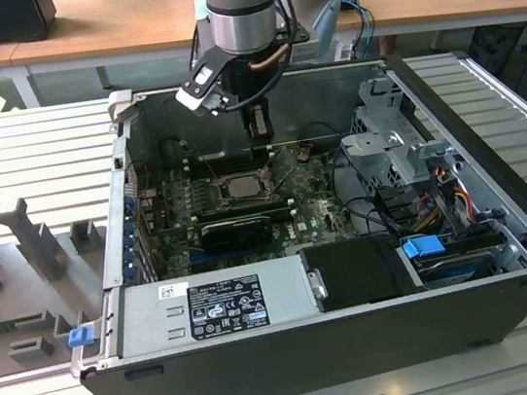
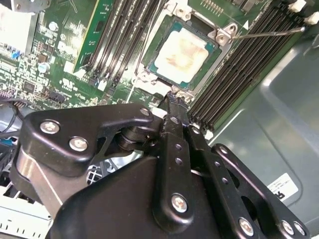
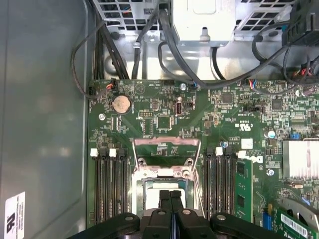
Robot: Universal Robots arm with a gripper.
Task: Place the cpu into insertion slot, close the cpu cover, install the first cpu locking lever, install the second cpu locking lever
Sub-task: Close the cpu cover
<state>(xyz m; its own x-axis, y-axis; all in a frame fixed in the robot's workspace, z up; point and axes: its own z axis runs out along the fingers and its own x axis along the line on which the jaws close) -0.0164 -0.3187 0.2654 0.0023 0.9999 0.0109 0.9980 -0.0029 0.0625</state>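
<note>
Second wrist view is showing the cpu [image 2: 180, 54] lying flat in the socket, its silver-grey top carrying a pale tan smudge, with a green rim running round it. First wrist view is showing the insertion slot [image 3: 164, 183] with the cpu cover [image 3: 167, 141] lying open beyond it, board showing through its window. The gripper [image 3: 170, 199] is hanging just over the chip, jaws pressed together. Black memory slots [image 3: 107, 184] are flanking the socket. A thin metal lever [image 2: 264, 34] is jutting across them. Dark cables [image 3: 172, 45] are looping beyond the board.
</note>
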